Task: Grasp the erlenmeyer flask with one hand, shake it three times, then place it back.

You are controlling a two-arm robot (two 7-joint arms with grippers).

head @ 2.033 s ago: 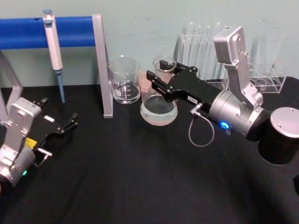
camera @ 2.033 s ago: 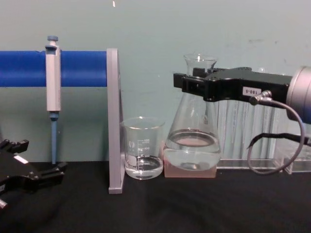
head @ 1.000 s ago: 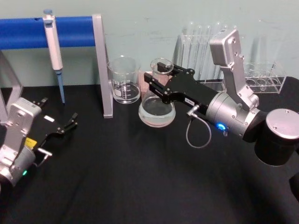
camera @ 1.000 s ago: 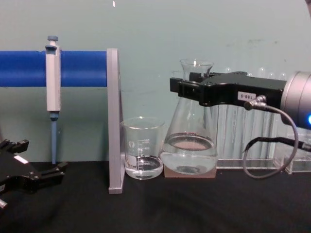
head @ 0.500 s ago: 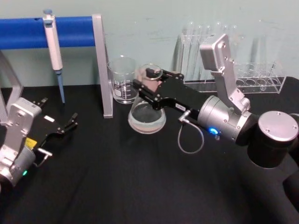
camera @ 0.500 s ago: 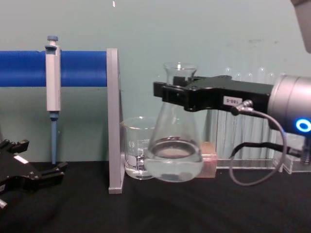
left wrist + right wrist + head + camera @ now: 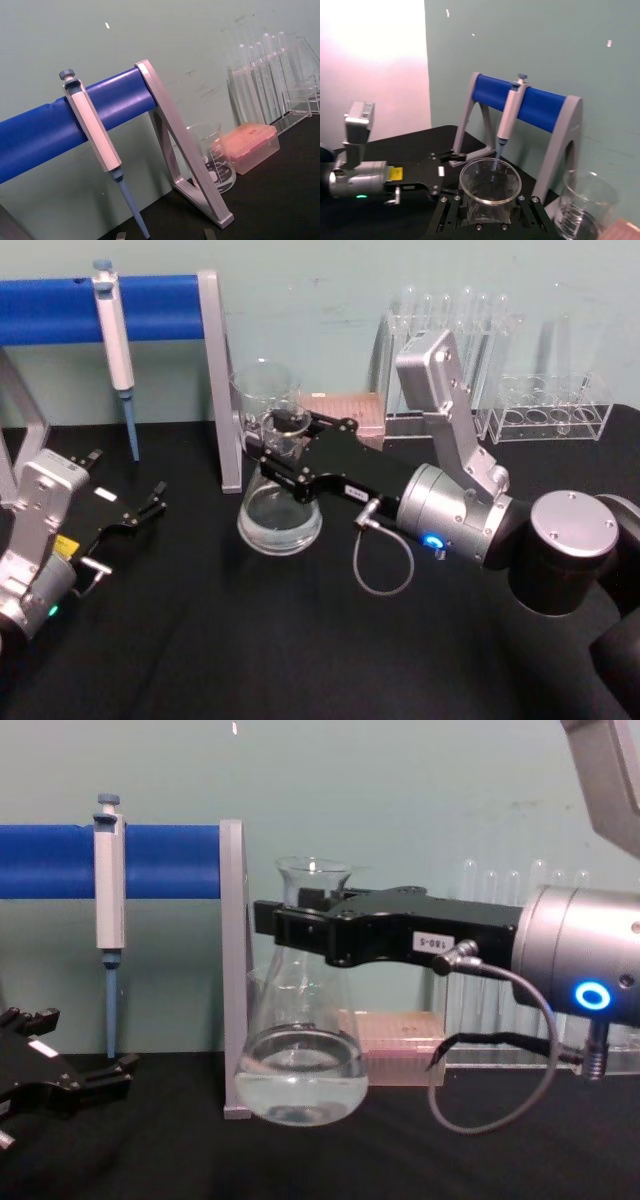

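Small white label (image 7: 433, 942) on the right gripper (image 7: 300, 927): you can read approx. "180-5", a bit blurry. Beaker (image 7: 216, 159) marks & yellow sticker (image 7: 63, 545): too tiny to read.

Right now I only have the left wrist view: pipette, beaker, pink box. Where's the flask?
Observer: The right gripper is shut on the neck of the erlenmeyer flask, in front of the beaker, on the robot's side of it.
Operator: Anything in it?
Observer: Clear liquid fills the wide base, far below the neck.
Operator: Left gripper?
Observer: The left gripper is open and empty, low at the left of the table, apart from the flask.
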